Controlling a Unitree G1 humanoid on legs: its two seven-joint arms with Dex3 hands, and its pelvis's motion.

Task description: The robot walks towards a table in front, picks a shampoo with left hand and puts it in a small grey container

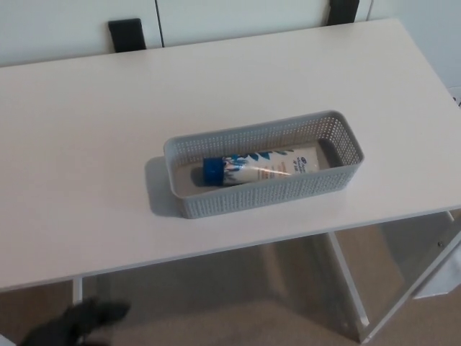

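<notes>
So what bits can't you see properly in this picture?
All in the head view:
- White shampoo tube with a blue cap: its lettering is too small to read, and the near wall of the grey perforated plastic basket hides its lower side.
- Black left hand: blurred and cut off by the bottom edge.
- Right hand: outside the picture.
- Two black shapes behind the white table: partly hidden by its far edge.

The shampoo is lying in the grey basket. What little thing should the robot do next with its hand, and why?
Probably just let the left hand drop to rest at its side. The shampoo lies flat inside the grey container, and the hand is low, below the near edge of the table and apart from both, so nothing seems left to pick up.
</notes>
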